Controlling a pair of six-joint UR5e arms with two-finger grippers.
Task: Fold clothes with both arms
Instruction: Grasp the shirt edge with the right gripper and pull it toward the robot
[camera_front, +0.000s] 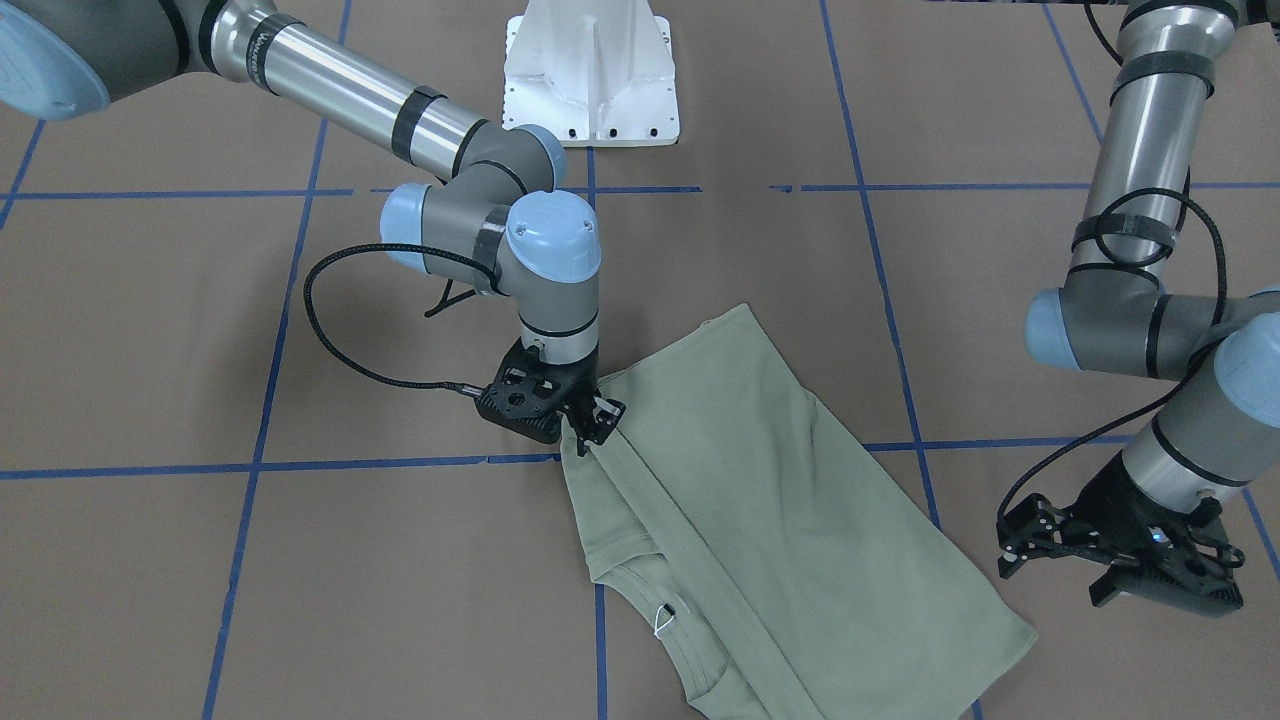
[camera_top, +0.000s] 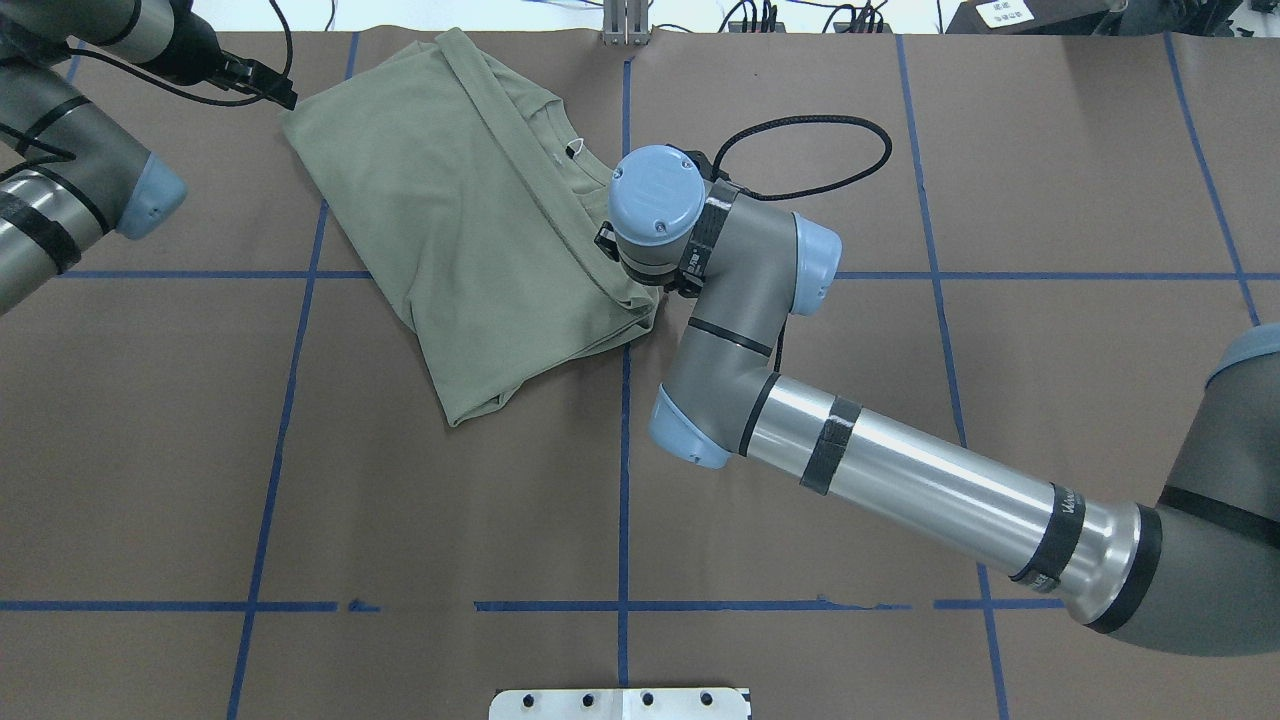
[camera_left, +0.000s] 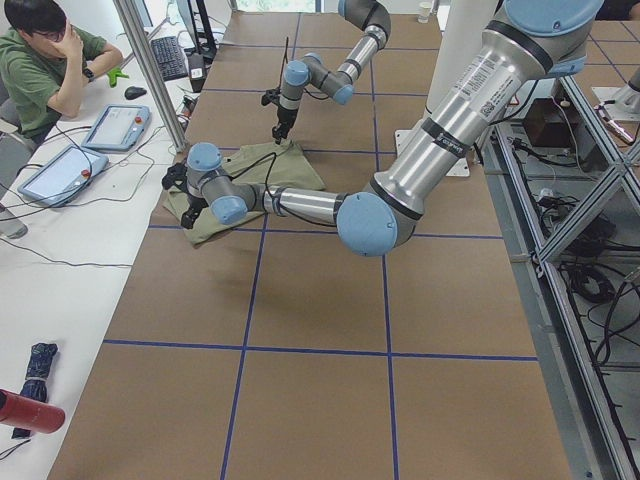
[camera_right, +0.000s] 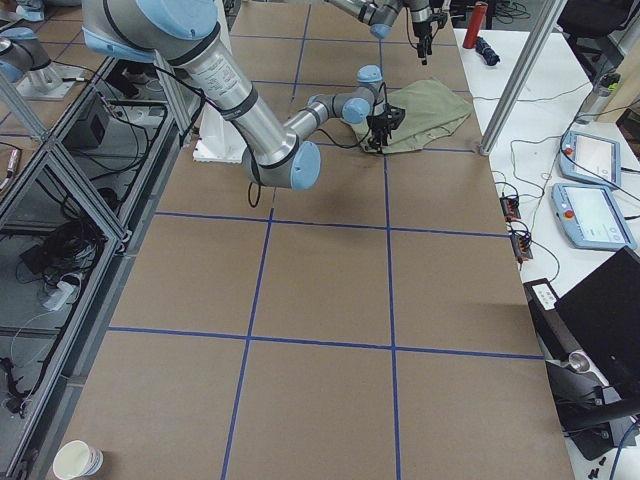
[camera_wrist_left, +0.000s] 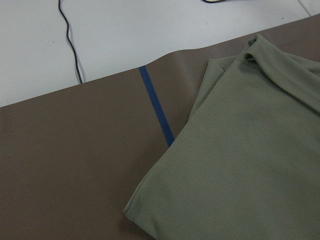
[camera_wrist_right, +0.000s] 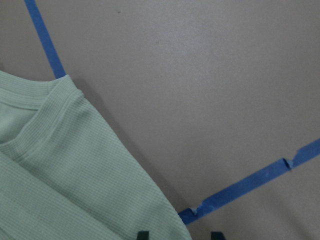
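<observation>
In the front-facing view, the shirt (camera_front: 760, 480) lies folded on the table (camera_front: 200, 350), near and right of centre. Its long axis slants, with the neckline and white tag (camera_front: 662, 622) on the near left side. The right gripper (camera_front: 597, 425) points straight down onto the shirt's left corner. The left gripper (camera_front: 1015, 550) hangs off the right corner, clear of the cloth, and it is open.

The overhead view hides the right gripper's tips under its wrist, but it shows the left gripper just beside that corner.

Both side views show the grippers too small to judge.

The left wrist view shows the corner and a blue tape line (camera_wrist_left: 157, 107), but no fingers.

The right wrist view shows its fingers (camera_wrist_right: 143, 235) apart, with the ribbed edge running between them and nothing pinched yet. The right arm looks better placed to grasp first.
</observation>
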